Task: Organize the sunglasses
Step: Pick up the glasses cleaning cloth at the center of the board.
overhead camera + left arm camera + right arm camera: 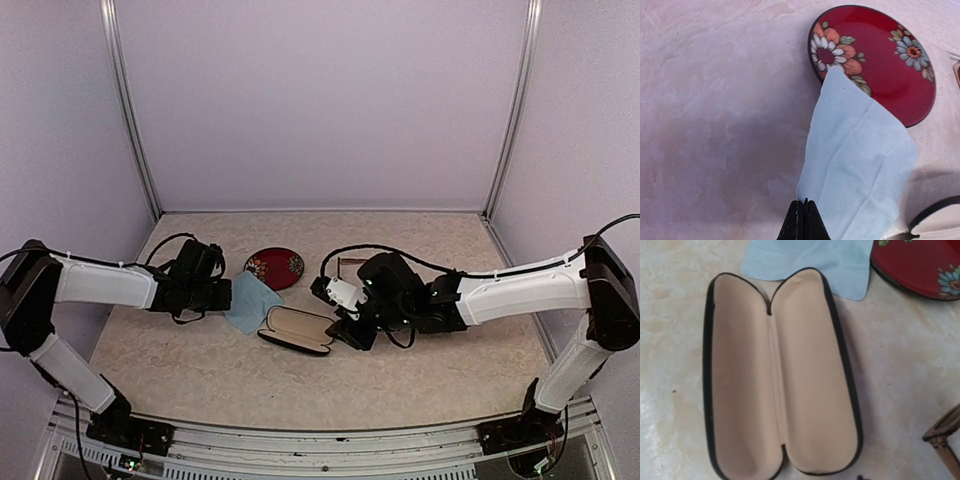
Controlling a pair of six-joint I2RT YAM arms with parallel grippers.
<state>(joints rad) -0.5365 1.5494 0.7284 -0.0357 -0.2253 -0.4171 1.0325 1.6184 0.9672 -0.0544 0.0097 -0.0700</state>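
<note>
A corner of the reddish-brown sunglasses (943, 436) shows at the lower right of the right wrist view; their thin arm (348, 261) lies behind the right arm in the top view. An open black case (297, 330) with a beige lining (785, 380) lies flat mid-table. My left gripper (805, 202) is shut, pinching the near corner of a light-blue cloth (860, 165) that drapes over the rim of a red plate. My right gripper (345, 328) hovers at the case's right end. Its fingers stay mostly out of the wrist view, and they are part open.
A red floral plate (275, 267) sits behind the cloth (251, 303), with the cloth's far corner resting on it. White walls and metal posts close off the table at the back and sides. Both arms reach in toward the middle.
</note>
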